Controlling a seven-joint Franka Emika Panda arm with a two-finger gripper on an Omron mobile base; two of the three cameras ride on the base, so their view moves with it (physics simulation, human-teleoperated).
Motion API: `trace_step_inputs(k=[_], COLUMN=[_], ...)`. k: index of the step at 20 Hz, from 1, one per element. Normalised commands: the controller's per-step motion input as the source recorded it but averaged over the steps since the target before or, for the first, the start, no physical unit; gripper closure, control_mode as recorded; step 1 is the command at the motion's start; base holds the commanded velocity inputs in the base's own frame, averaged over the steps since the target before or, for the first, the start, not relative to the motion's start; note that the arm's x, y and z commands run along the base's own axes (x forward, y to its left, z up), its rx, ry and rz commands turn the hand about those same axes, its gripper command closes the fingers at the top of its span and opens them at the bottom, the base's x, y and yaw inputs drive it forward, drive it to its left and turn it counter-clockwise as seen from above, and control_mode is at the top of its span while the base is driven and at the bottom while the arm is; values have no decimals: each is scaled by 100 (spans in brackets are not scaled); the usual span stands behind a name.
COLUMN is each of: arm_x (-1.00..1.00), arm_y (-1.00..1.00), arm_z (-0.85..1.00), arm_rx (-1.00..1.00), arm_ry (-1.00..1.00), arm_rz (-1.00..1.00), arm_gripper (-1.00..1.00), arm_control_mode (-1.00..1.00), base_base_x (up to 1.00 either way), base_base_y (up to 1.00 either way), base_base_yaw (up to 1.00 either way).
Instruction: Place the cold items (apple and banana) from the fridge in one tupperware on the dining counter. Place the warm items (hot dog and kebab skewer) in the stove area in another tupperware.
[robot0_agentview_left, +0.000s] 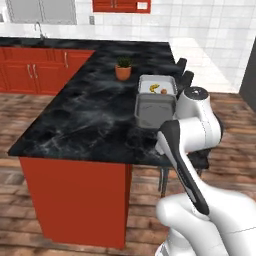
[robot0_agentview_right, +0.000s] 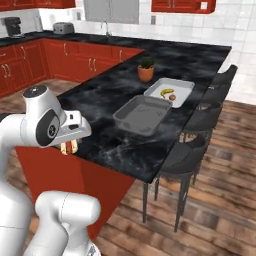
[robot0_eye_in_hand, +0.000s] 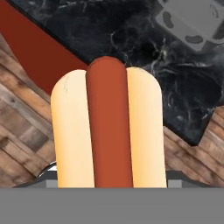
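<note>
My gripper hangs off the near corner of the dining counter, over the wooden floor, shut on the hot dog. The hot dog has a red sausage in a pale bun and also peeks out under the hand in the right base view. On the counter stands an empty grey tupperware. Just beyond it, a lighter tupperware holds the banana and the apple. The kebab skewer is out of view.
A potted plant stands on the counter behind the tupperwares. Dark stools line the counter's right side. Red cabinets run along the back wall. The counter's corner lies above and right of the hot dog in the hand view.
</note>
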Motion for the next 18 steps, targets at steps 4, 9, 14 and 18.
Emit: trace_step_inputs(k=[4, 9, 14, 18], arm_x=[0, 0, 0, 0], arm_y=[0, 0, 0, 0], arm_z=[0, 0, 0, 0], arm_rx=[0, 0, 0, 0], arm_ry=[0, 0, 0, 0], arm_rz=[0, 0, 0, 0], arm_gripper=[100, 100, 100, 100], arm_control_mode=[100, 100, 100, 100], base_base_x=[2, 6, 25, 52], base_base_y=[-100, -100, -99, -82], base_base_yaw=[25, 24, 27, 39])
